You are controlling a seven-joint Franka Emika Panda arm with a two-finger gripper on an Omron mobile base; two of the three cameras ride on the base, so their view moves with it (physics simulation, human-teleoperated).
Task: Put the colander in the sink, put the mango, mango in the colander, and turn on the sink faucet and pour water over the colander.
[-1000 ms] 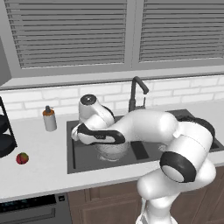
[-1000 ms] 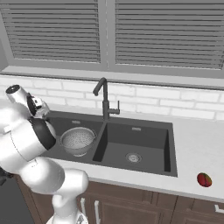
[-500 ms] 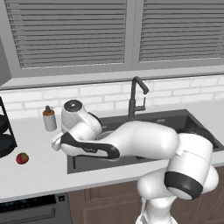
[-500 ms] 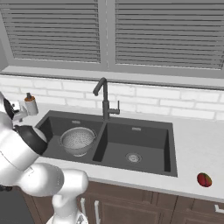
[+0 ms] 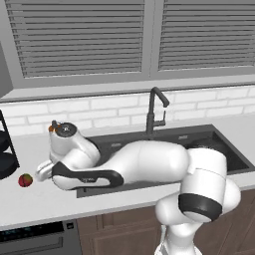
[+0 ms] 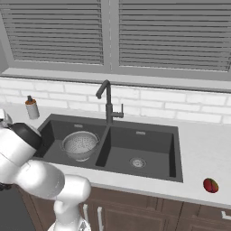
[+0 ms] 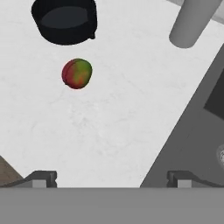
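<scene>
The silvery mesh colander (image 6: 81,144) sits in the left basin of the dark sink (image 6: 149,135). The gooseneck sink faucet (image 6: 107,101) stands behind the divider, and no water runs from it. One red-green mango (image 5: 25,180) lies on the counter left of the sink, also in the hand view as mango (image 7: 77,73). A second mango (image 6: 210,185) lies on the counter right of the sink. My gripper (image 5: 42,171) hangs over the left counter just right of the first mango. In the hand view the gripper (image 7: 112,178) is open and empty, with the mango ahead of it.
A black round pot (image 7: 65,19) stands just beyond the left mango, on a dark rack (image 5: 5,154) at the counter's left end. The grey soap dispenser (image 6: 31,107) stands behind the sink's left corner. The sink edge (image 7: 192,127) runs beside my hand.
My arm has swung left, from above the colander in the sink out over the left counter toward the mango. The jaws stayed open. The colander has not moved.
</scene>
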